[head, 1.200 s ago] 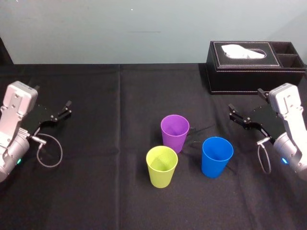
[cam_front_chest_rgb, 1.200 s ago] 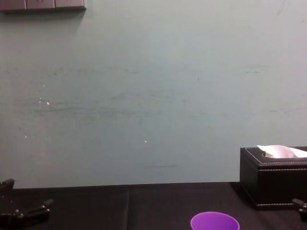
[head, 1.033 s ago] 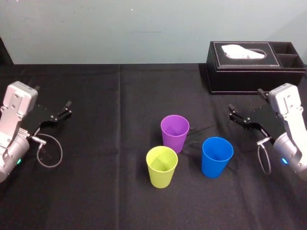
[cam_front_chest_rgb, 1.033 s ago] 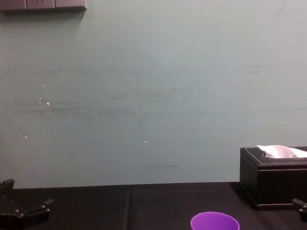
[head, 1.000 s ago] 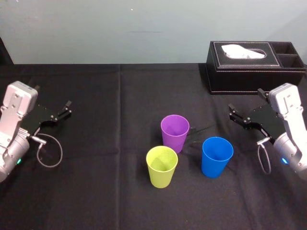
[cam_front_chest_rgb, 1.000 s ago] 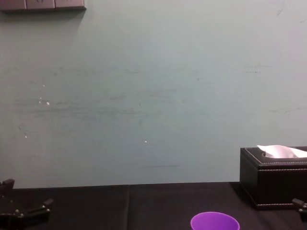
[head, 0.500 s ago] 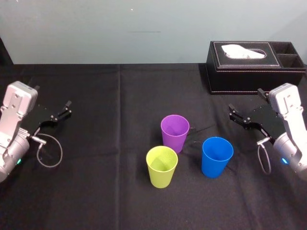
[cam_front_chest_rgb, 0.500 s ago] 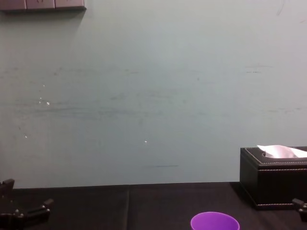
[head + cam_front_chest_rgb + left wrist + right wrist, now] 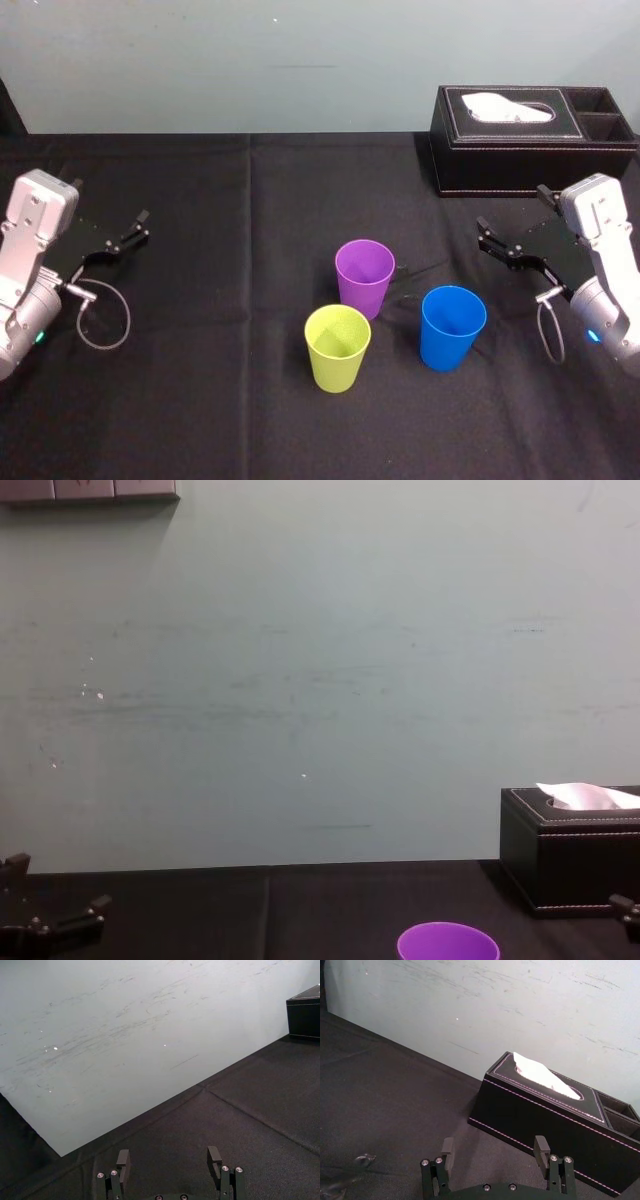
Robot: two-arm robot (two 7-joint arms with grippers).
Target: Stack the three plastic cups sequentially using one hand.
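Three plastic cups stand upright and apart on the black cloth near the table's middle: a purple cup (image 9: 364, 276) farthest back, a yellow-green cup (image 9: 337, 347) in front of it to the left, and a bright blue cup (image 9: 452, 326) to the right. The purple cup's rim (image 9: 448, 942) shows low in the chest view. My right gripper (image 9: 512, 222) hovers to the right of the blue cup, open and empty (image 9: 493, 1150). My left gripper (image 9: 108, 230) hovers at the far left, open with nothing between its fingers (image 9: 169, 1157).
A black tissue box (image 9: 530, 138) with a white tissue stands at the back right, behind my right gripper. A pale green wall rises behind the table's far edge. Black cloth (image 9: 220, 400) covers the whole table.
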